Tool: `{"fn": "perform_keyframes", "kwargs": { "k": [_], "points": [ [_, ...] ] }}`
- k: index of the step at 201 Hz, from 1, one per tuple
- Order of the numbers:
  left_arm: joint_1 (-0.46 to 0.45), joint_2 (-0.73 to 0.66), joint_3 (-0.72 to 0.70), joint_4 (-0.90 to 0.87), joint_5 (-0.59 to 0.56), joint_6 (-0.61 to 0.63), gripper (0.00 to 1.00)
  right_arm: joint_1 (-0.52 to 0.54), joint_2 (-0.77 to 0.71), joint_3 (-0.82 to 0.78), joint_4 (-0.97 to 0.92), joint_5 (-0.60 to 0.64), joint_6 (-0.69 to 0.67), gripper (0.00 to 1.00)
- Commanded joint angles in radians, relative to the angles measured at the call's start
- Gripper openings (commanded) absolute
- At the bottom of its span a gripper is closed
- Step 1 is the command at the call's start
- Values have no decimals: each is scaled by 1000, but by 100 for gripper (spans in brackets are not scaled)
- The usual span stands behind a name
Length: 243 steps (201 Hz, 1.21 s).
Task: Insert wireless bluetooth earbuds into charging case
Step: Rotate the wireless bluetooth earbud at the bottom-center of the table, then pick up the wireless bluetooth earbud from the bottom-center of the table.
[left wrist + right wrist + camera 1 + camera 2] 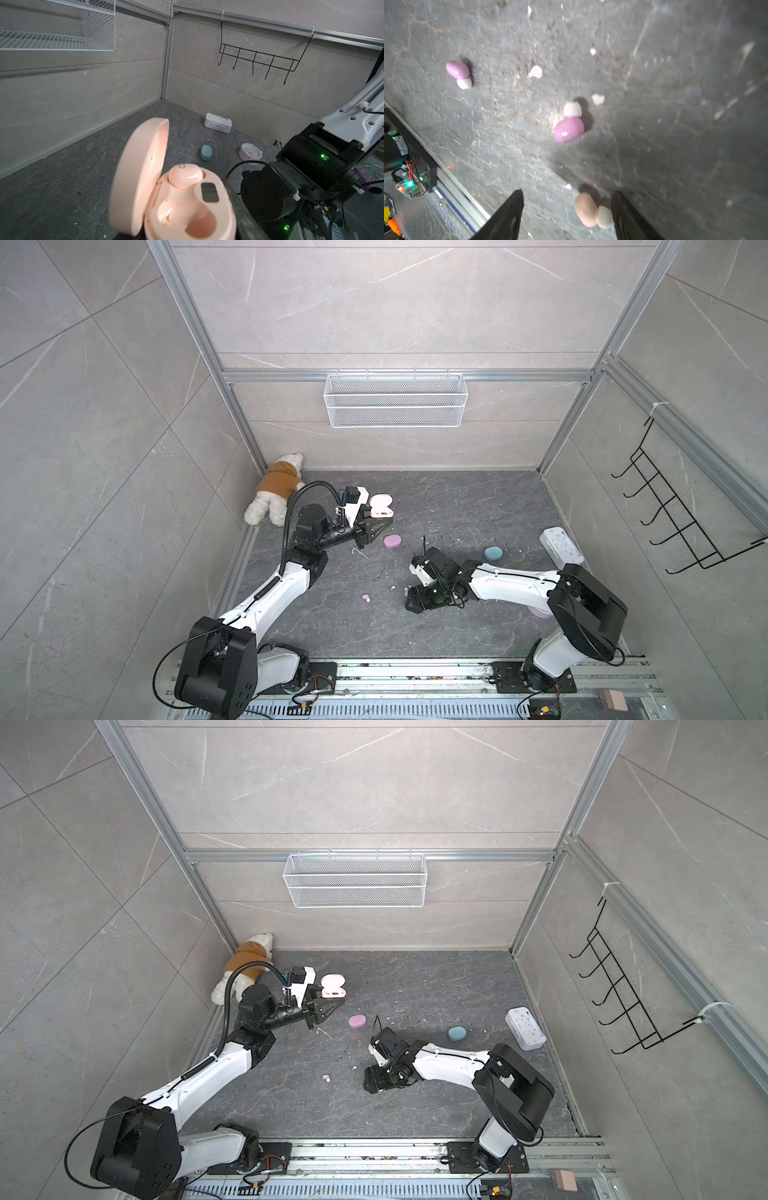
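Earbuds are split between case and table. One peach earbud (185,176) sits seated in a socket of the open peach charging case (180,205). The socket beside it shows only its gold contacts, and the lid (141,176) stands swung up. A lilac case (392,541) and a blue case (493,553) lie closed on the dark table (457,506), well apart, so their contents cannot be seen.

The left arm stretches toward the far left of the table with its forearm roughly level, and the left gripper (382,522) is pinched on the base of the peach case. The right arm folds at the elbow and points its wrist down at the table's middle. The right gripper (568,191) has its fingers spread, straddling a second peach earbud (586,209) that lies on the table close to one finger (629,218). Two lilac earbuds (569,129) (457,69) lie on the table further on, apart from each other among white crumbs (535,71).
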<state>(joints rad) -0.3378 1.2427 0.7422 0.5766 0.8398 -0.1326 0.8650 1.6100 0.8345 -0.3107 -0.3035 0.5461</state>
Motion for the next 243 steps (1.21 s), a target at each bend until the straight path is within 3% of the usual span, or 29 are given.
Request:
{"fn": "perform_keyframes", "kwargs": {
  "k": [1,38,85,140,170,243],
  "points": [
    [-3,-8,8,45,18,-9,23,17,-34,-26,-30,5,33,69],
    [-3,-3,9,48,18,-11,23,25,-17,-14,-33,9,56,69],
    [-3,-9,9,43,19,-8,23,25,-37,30,-160,189,170,69],
    [-2,-15,8,45,19,-8,23,100,0,126,-207,314,319,51],
    [-6,-25,2,42,19,-6,23,110,27,139,-240,340,328,44],
    [-10,-27,1,41,17,-5,23,110,77,145,-237,293,291,41]
  ]
}}
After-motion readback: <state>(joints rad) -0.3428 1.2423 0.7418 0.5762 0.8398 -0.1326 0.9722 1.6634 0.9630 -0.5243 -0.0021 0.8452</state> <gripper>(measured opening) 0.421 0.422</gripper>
